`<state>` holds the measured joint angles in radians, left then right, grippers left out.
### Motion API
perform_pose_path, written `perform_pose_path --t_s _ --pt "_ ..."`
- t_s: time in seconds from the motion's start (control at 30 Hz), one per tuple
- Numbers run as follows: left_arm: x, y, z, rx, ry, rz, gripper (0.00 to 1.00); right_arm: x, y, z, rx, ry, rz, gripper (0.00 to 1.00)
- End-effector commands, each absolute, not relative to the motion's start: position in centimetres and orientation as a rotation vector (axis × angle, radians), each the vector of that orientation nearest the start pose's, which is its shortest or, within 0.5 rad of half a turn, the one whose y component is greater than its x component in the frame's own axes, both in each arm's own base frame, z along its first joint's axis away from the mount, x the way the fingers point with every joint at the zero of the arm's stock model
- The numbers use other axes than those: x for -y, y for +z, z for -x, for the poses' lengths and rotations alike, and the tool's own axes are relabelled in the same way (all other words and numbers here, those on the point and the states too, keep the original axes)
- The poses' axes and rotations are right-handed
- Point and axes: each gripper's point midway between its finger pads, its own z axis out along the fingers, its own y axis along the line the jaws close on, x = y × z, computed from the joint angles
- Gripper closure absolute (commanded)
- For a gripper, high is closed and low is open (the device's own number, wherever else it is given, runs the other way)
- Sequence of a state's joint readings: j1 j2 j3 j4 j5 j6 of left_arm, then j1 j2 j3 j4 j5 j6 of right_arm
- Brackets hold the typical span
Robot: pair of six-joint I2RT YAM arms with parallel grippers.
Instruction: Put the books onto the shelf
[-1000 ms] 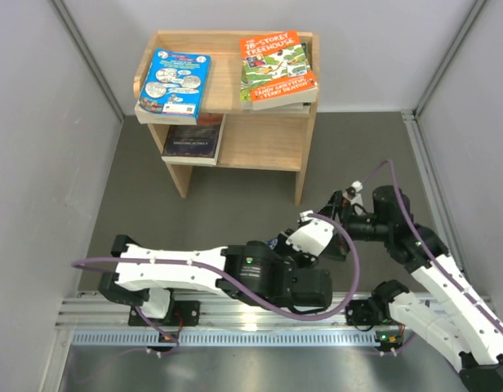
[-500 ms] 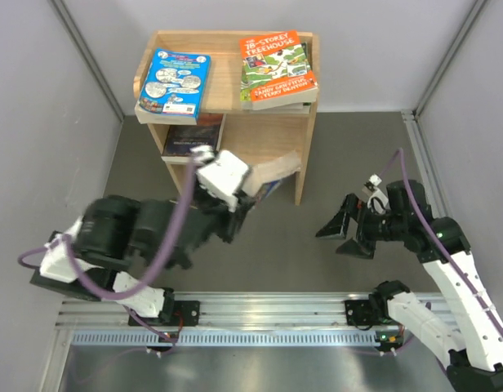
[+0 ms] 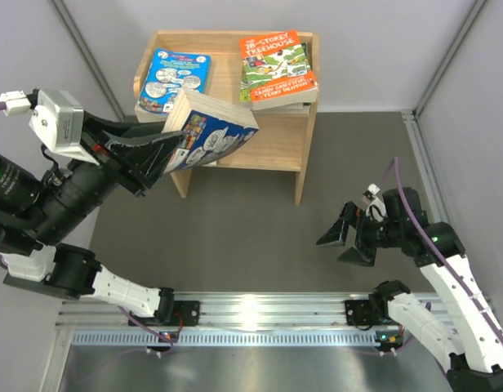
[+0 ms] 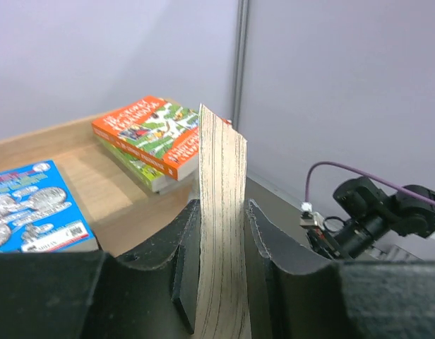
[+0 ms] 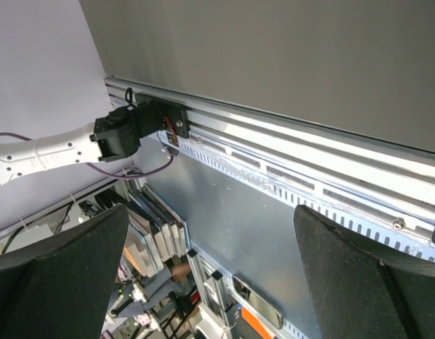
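Left gripper (image 3: 168,151) black fingers pinching thick paperback book (image 3: 209,132) upper centre, pale wooden shelf (image 3: 272,143) behind, right gripper (image 3: 329,251) fingers spread, lower right

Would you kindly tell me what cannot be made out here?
- Top view: the shelf's lower tier, mostly hidden by the held book.
- Left wrist view: that book's cover; only its page edge shows in the left pincer.
- Top view: how many books lie under the orange book; edges too small.
- Right wrist view: neither shelf nor its books in frame.

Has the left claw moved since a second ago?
Yes. The left claw, gripping a book, swung left and upward, from below the shelf to its left front edge.
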<state>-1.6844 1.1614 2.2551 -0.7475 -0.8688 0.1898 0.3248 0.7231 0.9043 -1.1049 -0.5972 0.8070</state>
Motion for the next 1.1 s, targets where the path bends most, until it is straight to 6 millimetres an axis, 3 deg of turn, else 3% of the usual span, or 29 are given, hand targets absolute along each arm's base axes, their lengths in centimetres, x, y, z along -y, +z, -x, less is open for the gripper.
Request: perform_pose_path --t_s 0.0,0.13,0.3,0.43,0.53,0.7,0.73,0.87,0.9,1.0,1.07 --pt "17.1 66.3 -12.6 -1.187 -0.697 -0.408 1.0 -16.5 20.8 -11.0 -2.65 1.159 -0.365 0.0" --pt "17.7 67.2 -13.0 -1.166 -0.631 -0.4 1.0 -16.6 20.2 -11.2 -2.662 1.155 -0.37 0.0" --pt "16.2 69.5 -13.7 -1.1 -0.563 -0.332 1.0 -16.7 19.4 -11.4 -2.669 1.157 -0.376 0.0" --pt "18.2 69.7 -14.4 -1.098 -0.368 -0.357 1.0 -16.8 18.8 -11.5 -2.678 1.167 -0.39 0.0" --pt "18.2 70.2 -14.7 -1.093 -0.275 -0.368 1.0 -16.9 18.8 -11.7 -2.679 1.166 -0.389 0.0" --pt "18.2 69.1 -15.4 -1.125 -0.067 -0.443 1.0 -17.0 18.5 -12.0 -2.688 1.162 -0.39 0.0" --pt "19.3 68.2 -15.6 -1.133 -0.005 -0.482 1.0 -17.0 18.3 -12.1 -2.693 1.16 -0.39 0.0" --pt "19.2 65.4 -19.6 -1.206 0.225 -0.484 1.0 -17.2 18.0 -12.6 -2.696 1.16 -0.389 0.0" --pt "18.4 64.4 -21.6 -1.236 0.326 -0.494 1.0 -17.2 17.8 -12.7 -2.701 1.161 -0.393 0.0" --pt "17.9 63.3 -24.3 -1.25 0.399 -0.481 1.0 -17.4 17.8 -13.0 -2.698 1.168 -0.399 0.01" --pt "18.2 63.7 -25.0 -1.219 0.331 -0.466 1.0 -17.4 17.9 -13.0 -2.695 1.168 -0.403 0.0"
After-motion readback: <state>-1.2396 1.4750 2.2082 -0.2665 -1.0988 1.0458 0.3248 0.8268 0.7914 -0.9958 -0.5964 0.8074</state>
